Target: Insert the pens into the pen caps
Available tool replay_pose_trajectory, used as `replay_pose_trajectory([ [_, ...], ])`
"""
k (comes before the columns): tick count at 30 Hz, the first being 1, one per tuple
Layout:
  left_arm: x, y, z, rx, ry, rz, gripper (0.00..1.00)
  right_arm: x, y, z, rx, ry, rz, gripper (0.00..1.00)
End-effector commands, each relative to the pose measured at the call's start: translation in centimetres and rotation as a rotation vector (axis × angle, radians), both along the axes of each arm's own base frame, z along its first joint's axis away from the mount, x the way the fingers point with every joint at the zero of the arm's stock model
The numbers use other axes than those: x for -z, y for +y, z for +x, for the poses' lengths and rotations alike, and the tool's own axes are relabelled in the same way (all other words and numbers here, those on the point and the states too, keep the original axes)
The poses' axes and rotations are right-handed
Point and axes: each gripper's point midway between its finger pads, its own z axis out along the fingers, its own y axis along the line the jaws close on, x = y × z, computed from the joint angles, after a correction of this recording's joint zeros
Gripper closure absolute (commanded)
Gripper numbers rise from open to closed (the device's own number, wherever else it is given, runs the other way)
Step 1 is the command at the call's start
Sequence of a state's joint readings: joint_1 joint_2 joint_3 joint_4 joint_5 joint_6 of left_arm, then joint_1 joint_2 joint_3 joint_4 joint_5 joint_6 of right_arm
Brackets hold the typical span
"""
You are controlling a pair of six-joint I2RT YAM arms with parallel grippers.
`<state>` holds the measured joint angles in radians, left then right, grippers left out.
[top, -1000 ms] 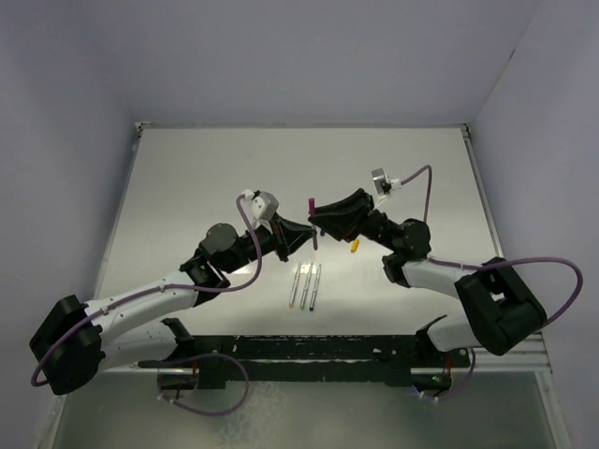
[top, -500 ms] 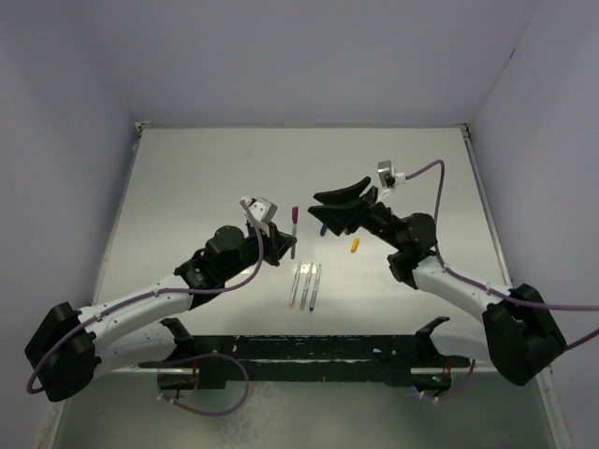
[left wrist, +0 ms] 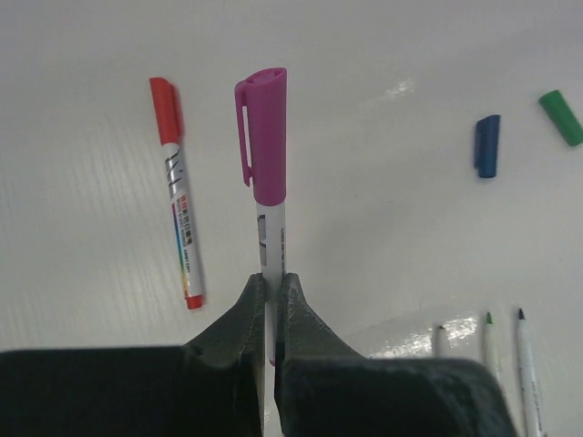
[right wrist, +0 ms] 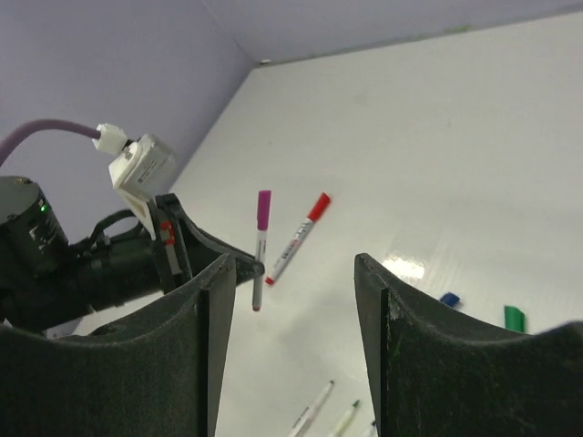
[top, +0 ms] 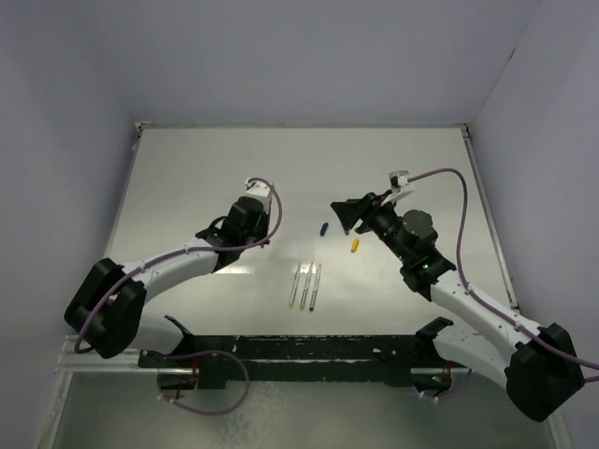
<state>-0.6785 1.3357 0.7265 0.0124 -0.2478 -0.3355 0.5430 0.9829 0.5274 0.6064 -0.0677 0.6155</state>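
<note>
My left gripper (left wrist: 271, 284) (top: 248, 229) is shut on the whitish barrel of a pen with a purple cap (left wrist: 266, 137) on it, held upright above the table. A red-capped pen (left wrist: 178, 228) lies just left of it. My right gripper (right wrist: 293, 264) (top: 343, 215) is open and empty, facing the left gripper from a distance. The purple-capped pen (right wrist: 260, 238) and the red-capped pen (right wrist: 296, 238) show between its fingers. A blue cap (top: 324, 227), a yellow-orange cap (top: 355, 245) and a green cap (left wrist: 559, 116) lie loose. Three uncapped pens (top: 304, 285) lie side by side at mid-table.
The blue cap (left wrist: 487, 146) lies to the right of the left gripper. The table's back edge and side rails bound the white surface (top: 187, 168). The arm bases and a black rail (top: 299, 351) run along the near edge.
The two grippers have drawn apart from the middle. My left gripper has moved left with the purple-capped pen. My right gripper has pulled back to the right, open and empty.
</note>
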Motion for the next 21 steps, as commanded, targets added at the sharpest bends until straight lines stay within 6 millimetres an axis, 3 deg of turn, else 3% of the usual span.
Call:
replay_pose_trajectory([
  [1, 0.5, 0.5, 2.1, -0.018, 0.032, 0.0, 1.0, 2.0, -1.6, 0.1, 0.07, 0.046, -0.094, 0.44],
  [8, 2.3, 0.2, 3.9, -0.006, 0.114, -0.022, 1.0, 3.3, -1.7, -0.2, 0.068, 0.083, -0.115, 0.44],
  [21, 7.2, 0.6, 5.2, -0.026, 0.239, 0.016, 0.98, 4.2, -1.6, -0.4, 0.059, 0.105, -0.113, 0.44],
])
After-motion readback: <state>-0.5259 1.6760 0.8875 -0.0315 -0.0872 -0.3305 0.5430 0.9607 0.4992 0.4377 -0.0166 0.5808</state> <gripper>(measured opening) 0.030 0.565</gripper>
